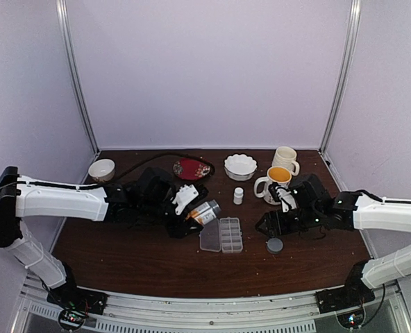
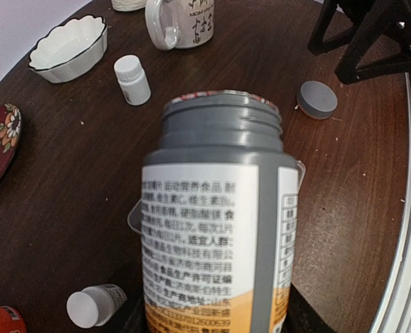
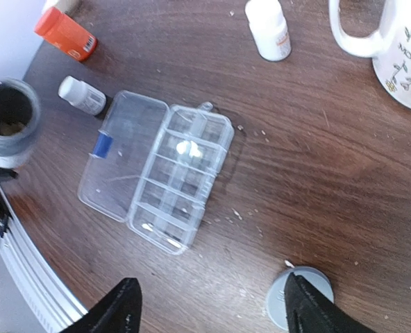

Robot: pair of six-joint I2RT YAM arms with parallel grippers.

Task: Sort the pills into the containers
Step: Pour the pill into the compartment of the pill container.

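The clear pill box [image 3: 181, 177] lies mid-table with its lid [image 3: 119, 156] folded open; its containers, two rows of small cells [image 1: 230, 234], face up. The cells are empty, and tiny specks [image 3: 237, 214] lie on the wood beside the box. My left gripper [image 1: 191, 218] is shut on an uncapped grey bottle [image 2: 219, 229] with a white and orange label, tilted with its mouth over the box's lid side. My right gripper [image 3: 212, 312] hangs open just right of the box, one finger over the grey cap [image 3: 299, 295].
A small white bottle [image 1: 238, 195] stands behind the box, with two mugs [image 1: 278, 182], a white scalloped bowl [image 1: 240, 166], a red plate [image 1: 191, 168] and a small bowl [image 1: 101, 170] farther back. Another small white bottle [image 3: 82, 95] and an orange bottle [image 3: 65, 32] lie left of the box.
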